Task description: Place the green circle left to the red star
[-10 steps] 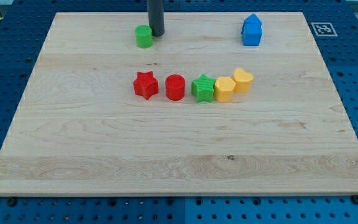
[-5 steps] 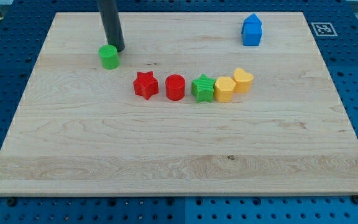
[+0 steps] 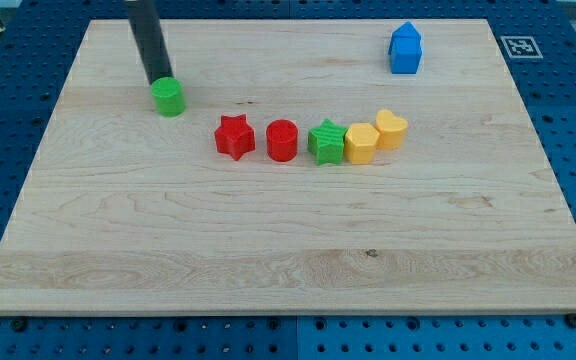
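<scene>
The green circle (image 3: 168, 97) sits on the wooden board (image 3: 288, 240) toward the view's upper left. The red star (image 3: 234, 136) lies to its lower right, a short gap away. My tip (image 3: 158, 80) is at the green circle's top-left edge, touching or nearly touching it. The rod rises out of the view's top.
To the right of the red star runs a row: a red circle (image 3: 282, 140), a green star (image 3: 326, 141), a yellow hexagon (image 3: 361, 143) and a yellow heart (image 3: 392, 129). A blue house-shaped block (image 3: 405, 48) stands at the view's upper right. A marker tag (image 3: 520, 46) lies beyond the board's right corner.
The green circle has been pushed left and down from near the board's top middle. My tip has moved left with it, from the circle's right side to its top-left.
</scene>
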### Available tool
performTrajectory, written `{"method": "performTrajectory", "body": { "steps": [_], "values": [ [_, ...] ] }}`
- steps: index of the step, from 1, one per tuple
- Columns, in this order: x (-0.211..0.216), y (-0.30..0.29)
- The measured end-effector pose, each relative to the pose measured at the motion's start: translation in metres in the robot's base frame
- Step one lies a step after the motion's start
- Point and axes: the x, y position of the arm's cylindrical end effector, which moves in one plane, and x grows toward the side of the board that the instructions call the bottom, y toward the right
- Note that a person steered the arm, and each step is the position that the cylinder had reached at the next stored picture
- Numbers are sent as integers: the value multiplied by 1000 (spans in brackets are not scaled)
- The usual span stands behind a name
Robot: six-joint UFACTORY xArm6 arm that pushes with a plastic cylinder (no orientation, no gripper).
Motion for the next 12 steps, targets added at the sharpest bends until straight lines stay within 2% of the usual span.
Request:
{"method": "performTrajectory", "body": {
  "steps": [1, 2, 4, 8, 12],
  "values": [
    [0, -20],
    [1, -7],
    [29, 18],
    [36, 59],
    [54, 66]
  ]
}}
